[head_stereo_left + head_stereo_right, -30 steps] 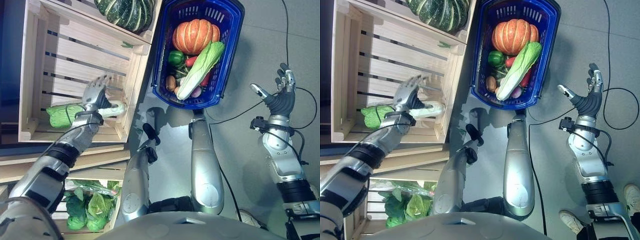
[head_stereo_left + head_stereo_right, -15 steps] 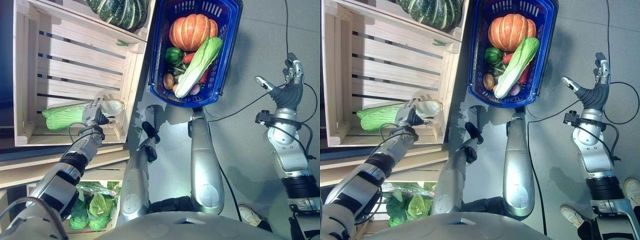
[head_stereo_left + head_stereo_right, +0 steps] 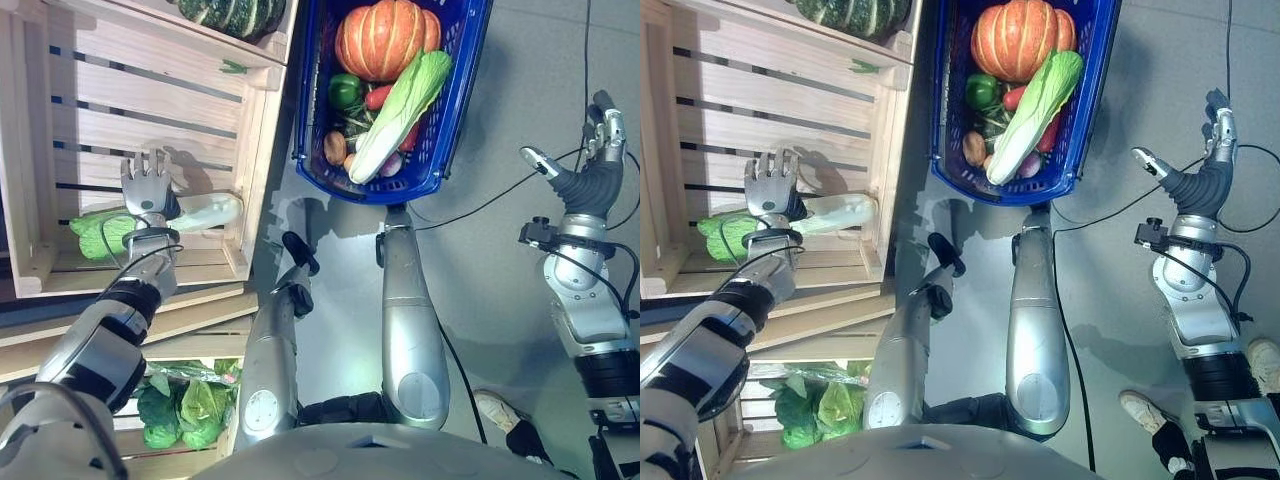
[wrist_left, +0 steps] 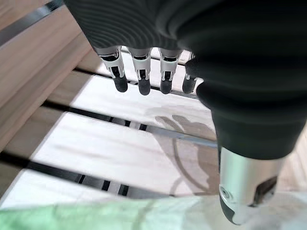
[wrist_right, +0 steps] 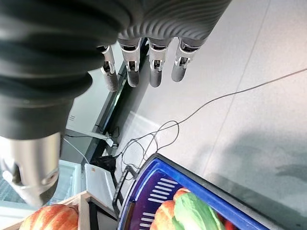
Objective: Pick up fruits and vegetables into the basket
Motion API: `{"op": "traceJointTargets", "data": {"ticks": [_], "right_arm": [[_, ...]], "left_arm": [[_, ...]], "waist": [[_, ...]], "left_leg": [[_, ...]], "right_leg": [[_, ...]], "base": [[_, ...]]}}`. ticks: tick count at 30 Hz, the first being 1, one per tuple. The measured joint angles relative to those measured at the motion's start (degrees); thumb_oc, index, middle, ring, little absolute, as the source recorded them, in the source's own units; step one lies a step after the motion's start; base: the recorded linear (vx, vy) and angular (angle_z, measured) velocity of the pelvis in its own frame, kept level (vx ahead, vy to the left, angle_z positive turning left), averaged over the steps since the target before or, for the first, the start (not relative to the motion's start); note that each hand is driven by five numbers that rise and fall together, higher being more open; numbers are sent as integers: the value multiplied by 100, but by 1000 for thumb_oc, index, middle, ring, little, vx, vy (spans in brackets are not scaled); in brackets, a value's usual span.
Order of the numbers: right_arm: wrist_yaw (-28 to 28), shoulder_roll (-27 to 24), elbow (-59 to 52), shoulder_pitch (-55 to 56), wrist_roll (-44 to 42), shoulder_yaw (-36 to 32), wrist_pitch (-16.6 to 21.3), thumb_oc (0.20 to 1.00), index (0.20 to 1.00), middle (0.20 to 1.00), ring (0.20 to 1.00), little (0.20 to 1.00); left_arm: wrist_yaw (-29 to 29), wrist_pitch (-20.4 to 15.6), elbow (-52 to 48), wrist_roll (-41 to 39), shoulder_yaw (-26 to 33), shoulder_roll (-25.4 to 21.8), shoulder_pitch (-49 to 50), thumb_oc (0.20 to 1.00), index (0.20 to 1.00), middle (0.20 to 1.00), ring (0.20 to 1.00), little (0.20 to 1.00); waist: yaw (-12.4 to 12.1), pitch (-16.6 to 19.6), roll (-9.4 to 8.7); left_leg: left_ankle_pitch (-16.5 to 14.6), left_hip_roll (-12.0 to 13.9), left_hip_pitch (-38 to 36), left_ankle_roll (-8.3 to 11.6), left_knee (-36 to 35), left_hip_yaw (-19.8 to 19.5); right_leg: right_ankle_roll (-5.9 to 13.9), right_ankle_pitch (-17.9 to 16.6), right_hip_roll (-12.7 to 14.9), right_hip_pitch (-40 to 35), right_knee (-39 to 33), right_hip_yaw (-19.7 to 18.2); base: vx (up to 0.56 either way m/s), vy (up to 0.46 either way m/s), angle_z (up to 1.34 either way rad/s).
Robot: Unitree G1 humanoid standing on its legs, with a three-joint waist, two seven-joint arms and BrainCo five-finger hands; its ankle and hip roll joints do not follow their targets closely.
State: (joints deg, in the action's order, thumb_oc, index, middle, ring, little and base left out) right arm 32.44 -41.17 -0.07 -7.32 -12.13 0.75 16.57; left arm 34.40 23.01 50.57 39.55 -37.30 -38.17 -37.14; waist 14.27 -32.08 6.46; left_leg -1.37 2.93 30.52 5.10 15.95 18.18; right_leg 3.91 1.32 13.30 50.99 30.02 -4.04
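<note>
Left hand spread above a cabbage in the crate.
Hovered left hand with fingers straight, gripping nothing, over napa cabbage lying in wooden crate; blue basket, already stocked with produce, stood between; right hand open, empty, over floor.

2 head views down on crate and basket; 2 close wrist views.

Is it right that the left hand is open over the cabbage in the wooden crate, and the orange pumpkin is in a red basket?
Not quite: the basket is blue, as the left eye view shows. The left hand is open over the cabbage in the wooden crate, and the orange pumpkin lies in that basket.
</note>
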Motion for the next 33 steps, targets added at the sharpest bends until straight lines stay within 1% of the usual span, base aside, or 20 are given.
{"op": "traceJointTargets", "data": {"ticks": [3, 7, 9, 10, 13, 17, 24, 25, 26, 30, 33], "right_arm": [[13, -2, -4, -34, -8, 26, 88, 1000, 1000, 1000, 1000, 1000], [67, -1, -3, -48, -10, 28, 108, 1000, 1000, 1000, 1000, 1000], [85, -1, -3, -60, -10, 28, 146, 1000, 1000, 1000, 1000, 1000], [97, 1, 1, -59, -10, 30, 172, 1000, 1000, 1000, 1000, 1000], [129, 12, 0, -58, -6, 30, 204, 1000, 1000, 1000, 1000, 1000], [168, -5, 5, -125, -6, 31, 202, 1000, 1000, 1000, 1000, 1000], [169, -9, 3, -288, -6, 33, 192, 1000, 1000, 1000, 1000, 1000], [173, -9, 7, -289, -7, 26, 190, 1000, 1000, 1000, 1000, 1000], [174, -7, 9, -291, -7, 38, 186, 1000, 1000, 1000, 1000, 1000], [176, -6, 7, -369, -7, 73, 185, 1000, 1000, 1000, 1000, 1000], [177, -6, 6, -372, -7, 77, 185, 1000, 1000, 1000, 1000, 1000]], "left_arm": [[-170, 213, 77, 85, -142, 3, -31, 1000, 1000, 1000, 1000, 1000], [-373, 228, 181, 11, -278, 10, -103, 1000, 1000, 1000, 1000, 1000], [-474, 227, 212, -406, -327, 15, -110, 1000, 1000, 1000, 1000, 1000], [-562, 226, 230, -764, -323, 27, -110, 1000, 1000, 1000, 1000, 1000], [-771, 151, 593, -1571, -221, 191, -111, 1000, 1000, 1000, 1000, 1000], [-750, 8, 904, -1712, -50, 434, -114, 1000, 1000, 1000, 1000, 1000], [-853, -124, 1093, -1938, -49, 643, -113, 1000, 1000, 1000, 1000, 1000], [-801, -131, 1091, -1942, -43, 653, -115, 1000, 1000, 1000, 1000, 1000], [-746, -175, 1091, -2038, 28, 682, -117, 1000, 1000, 1000, 1000, 1000], [-741, -350, 1093, -2284, 379, 739, -125, 1000, 1000, 1000, 1000, 1000], [-788, -459, 1106, -2397, 513, 743, -124, 1000, 1000, 1000, 1000, 1000]], "waist": [[7, 0, 0], [-5, 0, 0], [5, 1, 1], [6, 1, 1], [8, 18, 28], [-6, 96, 150], [10, 96, 150], [1, 96, 150], [-11, 96, 150], [-14, 96, 150], [-20, 96, 150]], "left_leg": [[-2, 0, 107, 2, 7, 9], [-27, 12, 184, 7, 75, 0], [-33, 13, 198, 4, 90, 2], [-33, 15, 208, 4, 103, 2], [-94, 91, 299, 21, 233, -5], [-123, 133, 408, 45, 275, -6], [-129, 134, 494, 51, 297, -55], [-129, 134, 507, 51, 306, -59], [-137, 137, 512, 52, 331, -73], [-154, 141, 514, 55, 378, -89], [-154, 155, 514, 54, 392, -96]], "right_leg": [[0, 0, -7, 112, 1, -13], [-1, -1, -14, 181, 24, -23], [6, 2, -13, 187, 14, -30], [10, 4, -14, 195, 17, -33], [11, 4, -46, 223, 14, -19], [-4, -7, -102, 332, 24, -33], [-4, -5, -111, 393, 27, -20], [-5, -7, -110, 403, 34, -19], [-38, -24, -109, 405, 81, -21], [-35, -22, -108, 396, 93, -21], [-12, -8, -108, 384, 95, -11]], "base": [[0, 0, 0], [0, 0, 0], [-4, -15, 0], [-7, -34, -2], [-2, -16, -5], [-1, 7, -6], [-3, -1, 0], [0, 0, 0], [0, 0, 0], [0, 0, 0], [0, 0, 0]]}}
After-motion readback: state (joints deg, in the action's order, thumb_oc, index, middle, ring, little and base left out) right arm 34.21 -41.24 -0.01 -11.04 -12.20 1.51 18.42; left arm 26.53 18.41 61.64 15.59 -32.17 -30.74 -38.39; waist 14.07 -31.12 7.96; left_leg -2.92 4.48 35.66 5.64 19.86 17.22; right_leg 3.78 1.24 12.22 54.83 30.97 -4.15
